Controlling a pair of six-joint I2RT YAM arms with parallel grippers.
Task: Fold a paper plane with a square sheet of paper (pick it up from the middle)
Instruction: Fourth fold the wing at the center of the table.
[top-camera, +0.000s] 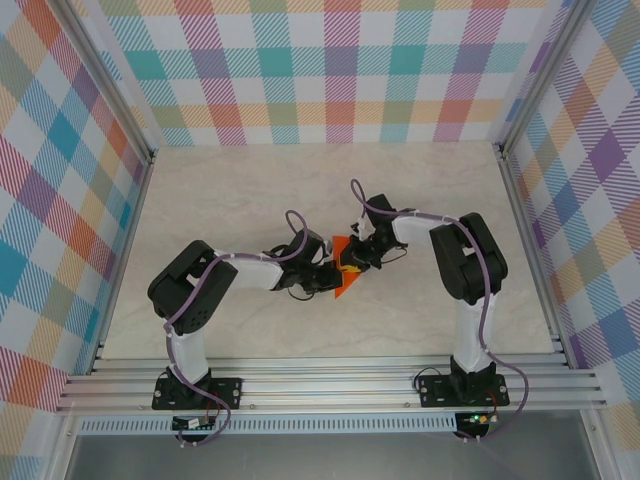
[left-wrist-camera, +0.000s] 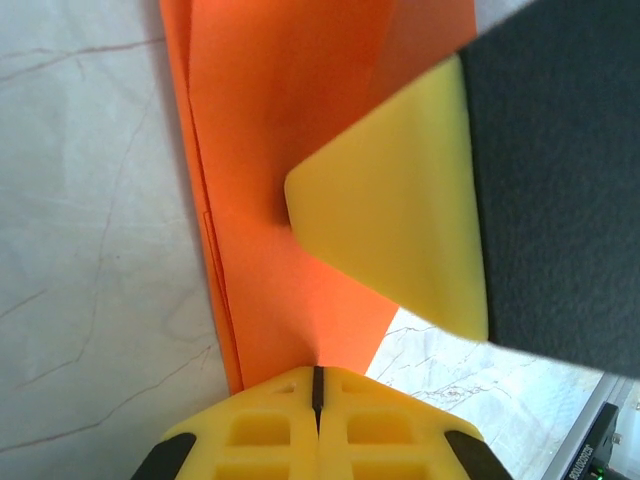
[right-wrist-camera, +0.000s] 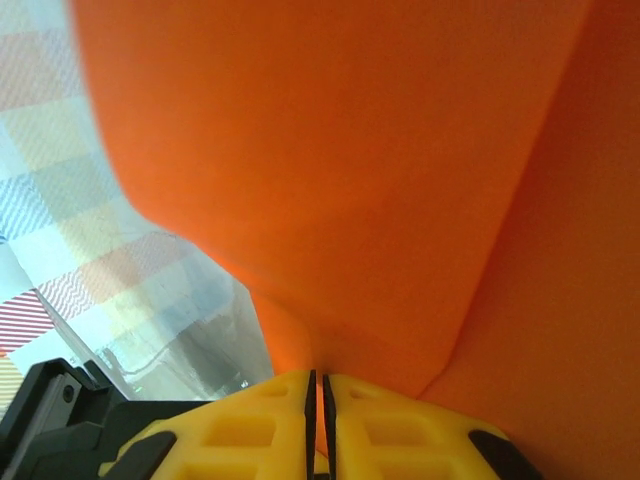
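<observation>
Both arms meet in the middle of the desk, and the orange sheet sits right between the 2 hands. From above, it pokes out as a small orange wedge above and below where they meet.

The left hand is pinched tight on the sheet's edge, with the 2 yellow fingers pressed together and the paper coming straight out of the seam. In the left wrist view the sheet is already folded. You can see stacked layers along its left edge, and it runs away from the fingers over the desk. One yellow finger of the right hand lies flat against the paper further up, with black housing behind it.

The right hand is clamped narrow on the same sheet, with just a thin slit between its fingers and orange paper wedged in it. The paper bends up and over in front of its camera.

I can't tell if the lowest corner touches the desk.

The desk is pale with a marble look. It has pastel plaid walls on 3 sides and aluminium rails at the near edge, where the arm bases bolt on.
</observation>
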